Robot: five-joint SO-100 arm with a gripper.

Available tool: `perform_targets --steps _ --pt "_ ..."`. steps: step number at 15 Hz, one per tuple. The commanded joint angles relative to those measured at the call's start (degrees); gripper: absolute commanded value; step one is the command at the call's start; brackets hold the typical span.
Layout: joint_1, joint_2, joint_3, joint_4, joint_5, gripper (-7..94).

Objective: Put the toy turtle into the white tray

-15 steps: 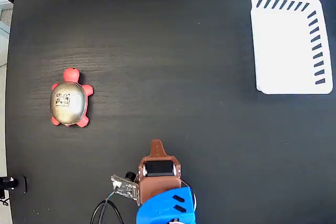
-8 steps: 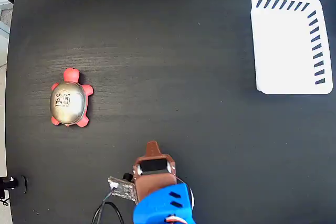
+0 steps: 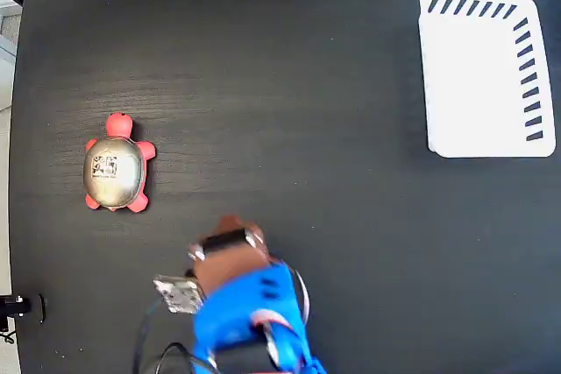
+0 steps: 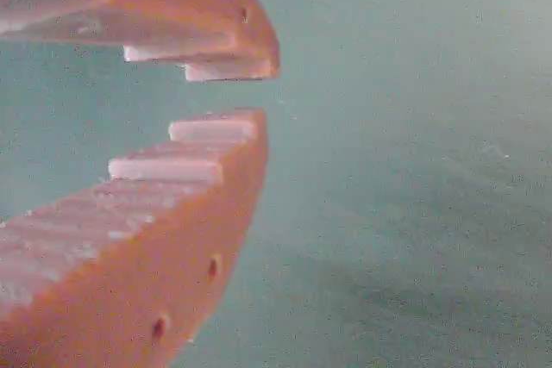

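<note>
The toy turtle [image 3: 115,170], with red head and legs and a shiny gold shell bearing a small black-and-white square, lies at the left of the black table in the fixed view. Far off at the top right is the white tray [image 3: 478,85], with nothing in it. My gripper [image 3: 230,225], brown on a blue arm, is at the bottom centre, to the lower right of the turtle and well apart from it. In the wrist view the orange toothed jaws [image 4: 250,94] stand slightly apart, with only bare table between them. Neither turtle nor tray shows in that view.
The black table [image 3: 307,172] fills the fixed view. A small circuit board with cables [image 3: 175,293] hangs off the arm's left side. A small black object [image 3: 17,306] sits at the table's bottom-left edge.
The arm has swung to the left, and the gripper tip now points up-left, closer to the turtle. Turtle and tray have not moved.
</note>
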Motion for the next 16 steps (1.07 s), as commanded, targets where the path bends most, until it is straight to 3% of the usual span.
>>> perform_targets --steps 1,3,9,13,16 --pt "-4.92 -9.49 -16.44 3.6 -1.93 0" --pt "-8.7 -17.4 -26.02 6.06 -3.69 0" --pt "-15.64 -38.85 -49.13 8.96 -20.21 0" --pt "-17.93 -54.49 -65.74 17.67 -26.02 2" --pt "-17.84 -59.85 -72.33 22.06 -33.31 23"
